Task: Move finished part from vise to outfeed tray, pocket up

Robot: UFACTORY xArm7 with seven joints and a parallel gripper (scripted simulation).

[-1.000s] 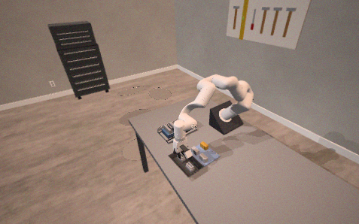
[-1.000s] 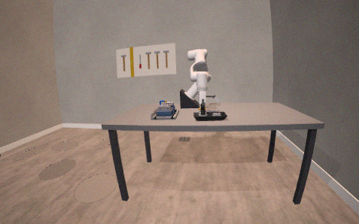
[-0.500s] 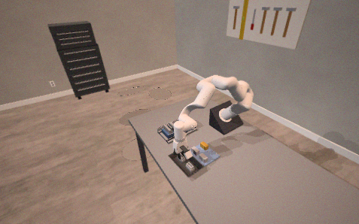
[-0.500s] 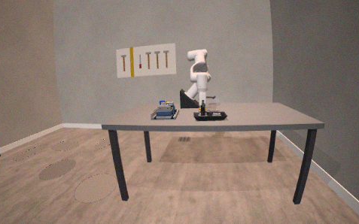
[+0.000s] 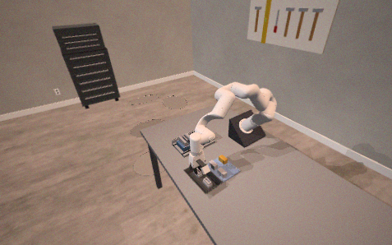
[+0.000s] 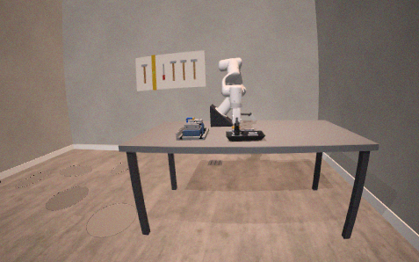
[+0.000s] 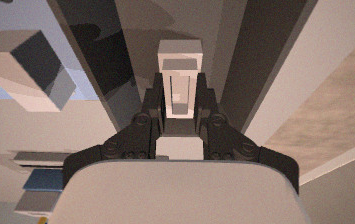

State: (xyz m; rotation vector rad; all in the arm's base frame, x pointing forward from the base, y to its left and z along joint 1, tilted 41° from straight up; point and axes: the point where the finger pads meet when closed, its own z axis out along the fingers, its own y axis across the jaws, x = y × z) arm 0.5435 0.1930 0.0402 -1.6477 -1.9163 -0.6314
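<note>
My gripper (image 7: 180, 86) is shut on the finished part (image 7: 179, 82), a pale block with a rectangular pocket that faces the wrist camera. In the top view the gripper (image 5: 195, 164) points straight down, low over the far end of the black outfeed tray (image 5: 204, 176). In the exterior view the gripper (image 6: 236, 128) stands just above the tray (image 6: 245, 135). I cannot tell whether the part touches the tray floor. The blue vise (image 5: 182, 145) sits behind the tray on its plate, and it also shows in the exterior view (image 6: 193, 128).
A light-blue tray (image 5: 225, 168) with grey blocks and an orange block (image 5: 223, 159) lies right of the black tray. A grey block (image 7: 28, 70) shows left of the fingers. The arm's black wedge base (image 5: 246, 128) stands at the back. The table edge runs close to the tray's left.
</note>
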